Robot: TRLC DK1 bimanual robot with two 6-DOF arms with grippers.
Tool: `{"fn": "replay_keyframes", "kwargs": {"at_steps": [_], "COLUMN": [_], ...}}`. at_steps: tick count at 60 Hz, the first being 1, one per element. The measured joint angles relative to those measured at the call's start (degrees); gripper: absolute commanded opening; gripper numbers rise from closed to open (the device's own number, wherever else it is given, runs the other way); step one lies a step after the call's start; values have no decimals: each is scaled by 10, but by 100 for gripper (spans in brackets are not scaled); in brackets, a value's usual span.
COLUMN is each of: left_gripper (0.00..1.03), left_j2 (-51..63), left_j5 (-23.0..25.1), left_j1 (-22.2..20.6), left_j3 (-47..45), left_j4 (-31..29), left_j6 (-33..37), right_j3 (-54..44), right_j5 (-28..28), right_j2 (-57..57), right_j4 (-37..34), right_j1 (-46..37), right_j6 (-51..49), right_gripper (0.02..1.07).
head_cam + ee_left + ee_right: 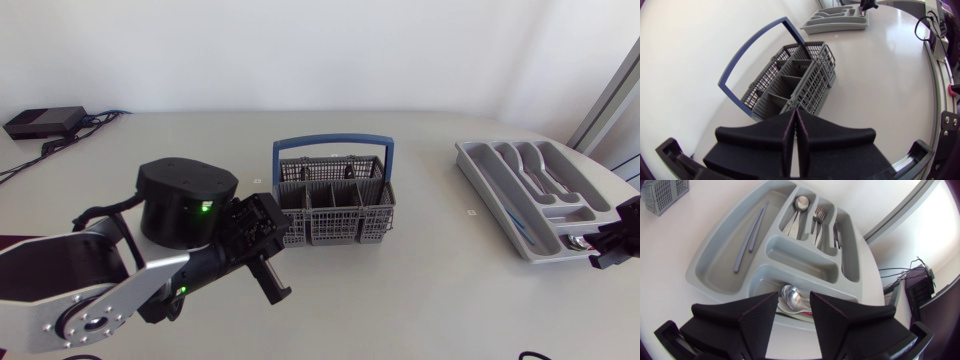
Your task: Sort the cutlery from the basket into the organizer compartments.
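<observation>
Seen from above, my left gripper (272,280) hangs just beside the basket (335,205), on its near side. Its fingers are pressed flat together with nothing between them. My right gripper (612,243) is well apart from it, over the near end of the organizer (487,170).

Through my left wrist, the basket lies straight ahead of my clenched fingers. The compartments I can see look empty, which I judge is why I carry nothing.

Through my right wrist, my fingers stand spread and hold nothing. Directly under them, large spoons (792,299) lie in the crosswise compartment. Further ahead, smaller spoons (797,210), forks (818,220) and knives (837,232) each have their own slot, and two long grey sticks (750,235) lie in the widest. Like lies with like, so I judge the sorting nearly done.
</observation>
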Motion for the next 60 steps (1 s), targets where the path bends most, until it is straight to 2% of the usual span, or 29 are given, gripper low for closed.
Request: {"fn": "replay_keyframes", "kwargs": {"at_steps": [14,27,30,42,49,57,60], "left_gripper": [3,3,3,3,3,3,3], "left_j2": [-27,-49,-54,-68,-77,-82,-82], "left_j5": [0,0,2,13,16,16,17], "left_j1": [3,25,35,68,95,124,134], "left_j3": [0,0,-1,-2,-2,-2,-2], "left_j4": [-13,-23,-28,-33,-43,-43,-43], "left_j6": [0,0,0,-9,-23,-31,-33], "right_j3": [-16,-65,-77,-105,-113,-124,-129], "right_j5": [-6,-11,-11,16,35,82,97], "right_j2": [-116,-257,-296,-383,-406,-406,-400], "right_j4": [-75,-134,-163,-190,-192,-172,-159], "right_j1": [5,81,120,259,337,420,450], "right_j6": [0,21,41,135,189,247,264], "right_gripper": [66,66,66,66,66,65,60]}}
